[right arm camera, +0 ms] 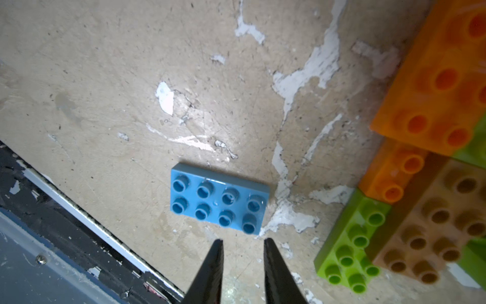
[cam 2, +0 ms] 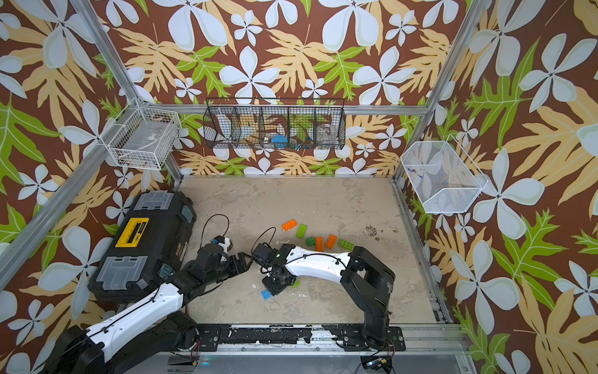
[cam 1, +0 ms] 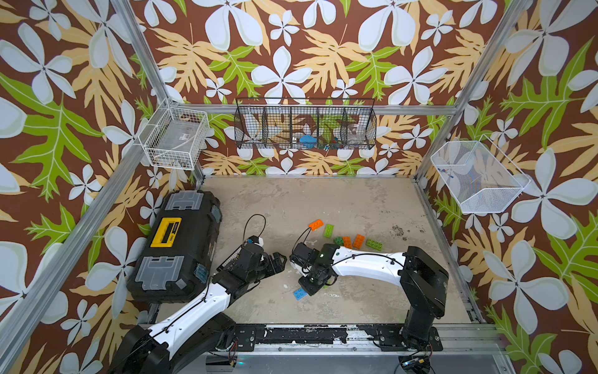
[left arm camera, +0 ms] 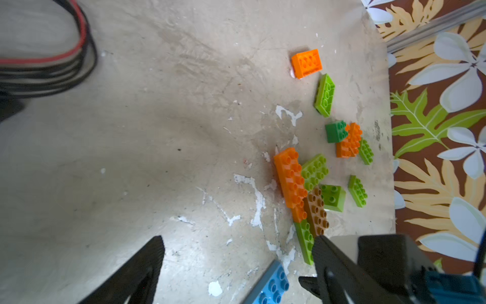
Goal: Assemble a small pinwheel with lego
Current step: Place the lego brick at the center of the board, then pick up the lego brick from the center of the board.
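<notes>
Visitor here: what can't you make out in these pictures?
- Joined orange, lime and brown studded plastic bricks: mostly under the right arm in both top views; cut off in the right wrist view.
- Flat blue studded plastic brick: partly under the right end effector in both top views.
- Black wire basket contents: too small.

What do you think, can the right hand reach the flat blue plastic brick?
Probably yes. The right hand, slightly open, hangs close by the flat blue plastic brick, with nothing lying between them.
</notes>
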`<state>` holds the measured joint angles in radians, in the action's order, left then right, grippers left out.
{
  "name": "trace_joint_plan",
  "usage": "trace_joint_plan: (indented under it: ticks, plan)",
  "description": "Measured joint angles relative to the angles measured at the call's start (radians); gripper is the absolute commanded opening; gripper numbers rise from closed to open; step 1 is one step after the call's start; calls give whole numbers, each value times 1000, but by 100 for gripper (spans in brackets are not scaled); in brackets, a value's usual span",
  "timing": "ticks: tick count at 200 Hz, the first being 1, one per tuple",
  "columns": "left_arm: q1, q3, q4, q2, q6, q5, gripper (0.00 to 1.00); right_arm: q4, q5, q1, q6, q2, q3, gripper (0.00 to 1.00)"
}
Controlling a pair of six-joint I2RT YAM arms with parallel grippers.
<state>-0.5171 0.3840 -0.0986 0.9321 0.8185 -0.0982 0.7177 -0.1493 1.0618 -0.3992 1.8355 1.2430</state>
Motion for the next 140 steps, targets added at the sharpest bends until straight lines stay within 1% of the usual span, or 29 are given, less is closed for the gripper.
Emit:
trace_joint_plan:
  ticks: [8,37,57,140]
  plan:
    - [-1,0,1,-5,17,5,90,-2,0,0,-9,8,1,26]
    - [-2,6,2,-4,17,15,90,-6,2,0,-20,35,11,22]
    - [-2,11,3,-2,16,18,90,-7,20,-4,-35,46,16,21]
    - [-2,13,3,-2,13,19,90,-5,26,-13,-45,64,20,18]
